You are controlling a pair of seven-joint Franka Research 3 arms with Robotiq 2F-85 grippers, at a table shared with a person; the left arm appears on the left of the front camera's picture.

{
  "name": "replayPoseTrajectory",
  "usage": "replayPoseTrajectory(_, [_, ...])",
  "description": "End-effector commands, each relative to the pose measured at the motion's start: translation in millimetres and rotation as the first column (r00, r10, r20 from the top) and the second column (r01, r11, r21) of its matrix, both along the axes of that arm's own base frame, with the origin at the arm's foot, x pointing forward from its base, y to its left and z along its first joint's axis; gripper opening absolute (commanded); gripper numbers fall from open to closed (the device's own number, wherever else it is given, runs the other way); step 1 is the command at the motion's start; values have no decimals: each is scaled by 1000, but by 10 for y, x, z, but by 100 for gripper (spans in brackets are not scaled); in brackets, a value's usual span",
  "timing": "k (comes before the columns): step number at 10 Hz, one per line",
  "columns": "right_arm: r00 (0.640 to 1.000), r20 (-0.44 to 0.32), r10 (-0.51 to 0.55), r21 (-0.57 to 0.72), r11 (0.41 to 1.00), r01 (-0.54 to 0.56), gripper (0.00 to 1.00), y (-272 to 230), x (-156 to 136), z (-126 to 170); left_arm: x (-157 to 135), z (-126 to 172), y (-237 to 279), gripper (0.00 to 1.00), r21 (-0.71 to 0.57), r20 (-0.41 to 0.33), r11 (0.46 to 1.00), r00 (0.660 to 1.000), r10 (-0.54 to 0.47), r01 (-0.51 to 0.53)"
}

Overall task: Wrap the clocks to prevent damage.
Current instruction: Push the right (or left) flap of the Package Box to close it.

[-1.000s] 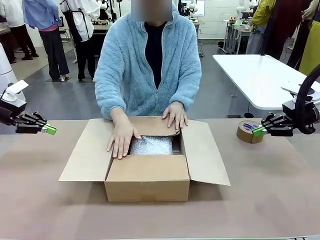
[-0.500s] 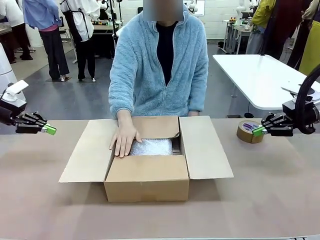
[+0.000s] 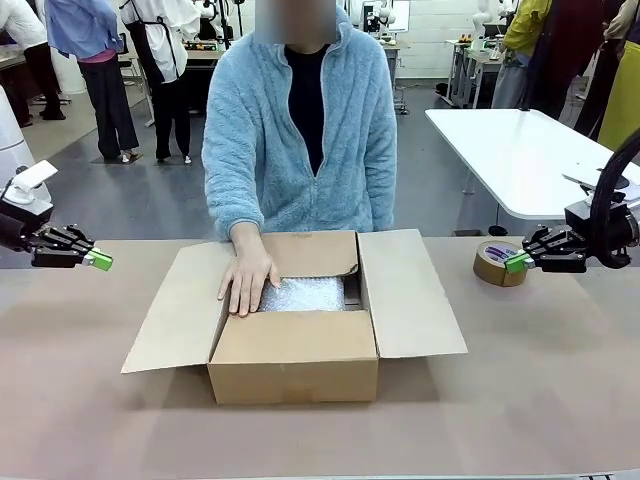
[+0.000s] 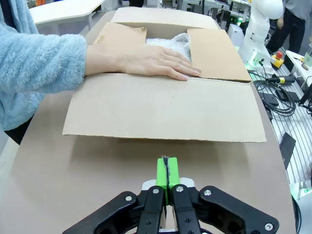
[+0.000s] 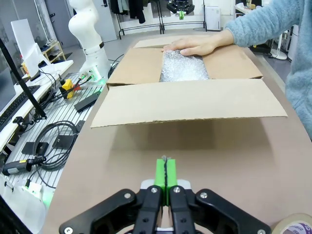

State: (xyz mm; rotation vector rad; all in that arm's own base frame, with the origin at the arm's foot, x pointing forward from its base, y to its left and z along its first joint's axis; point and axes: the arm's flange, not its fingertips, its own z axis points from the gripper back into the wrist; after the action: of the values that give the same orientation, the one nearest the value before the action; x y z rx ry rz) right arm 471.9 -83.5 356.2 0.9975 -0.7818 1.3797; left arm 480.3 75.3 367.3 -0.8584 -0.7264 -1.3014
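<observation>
Now left gripper (image 3: 100,261) and right gripper (image 3: 515,263) pinch closed, empty; clocks (image 3: 303,294) lie in box (image 3: 295,370).

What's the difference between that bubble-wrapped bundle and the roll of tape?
The bundle is whitish and blocky; the tape roll is brown and round. The bundle lies inside the open box; the tape roll lies flat on the bare table. A person's hand rests by the bundle; no hand is near the tape roll. Shared: the robot holds neither.
</observation>
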Motion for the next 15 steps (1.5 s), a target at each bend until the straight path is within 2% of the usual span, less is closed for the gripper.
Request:
replayPoseTrajectory(1, [1000, 3, -6, -3, 1000, 6, 1, 6, -16, 1, -102, -106, -44, 0, 26, 5, 999, 1000, -26, 26])
replayPoseTrajectory(4, [1000, 3, -6, -3, 1000, 6, 1, 6, -16, 1, -331, -194, -183, 0, 57, 41, 994, 995, -96, 93])
replayPoseTrajectory(5, [1000, 3, -6, -3, 1000, 6, 1, 6, -16, 1, -319, -208, -211, 0, 61, 31, 993, 994, -105, 103])
replayPoseTrajectory(7, [1000, 3, -6, -3, 1000, 6, 1, 6, -16, 1, -371, -200, -185, 0, 58, 37, 996, 997, -72, 70])
replayPoseTrajectory(8, [1000, 3, -6, -3, 1000, 6, 1, 6, -16, 1, -279, -222, -204, 0, 38, -1, 995, 996, -92, 92])
replayPoseTrajectory(13, [1000, 0, -1, 0, 1000, 1, 1, -6, -2, 2, -279, -222, -204, 0, 38, -1, 995, 996, -92, 92])
replayPoseTrajectory(15, [996, 36, -79, -81, 993, 81, 1, 227, 3, -130, -279, -222, -204, 0, 38, -1, 995, 996, -92, 92])
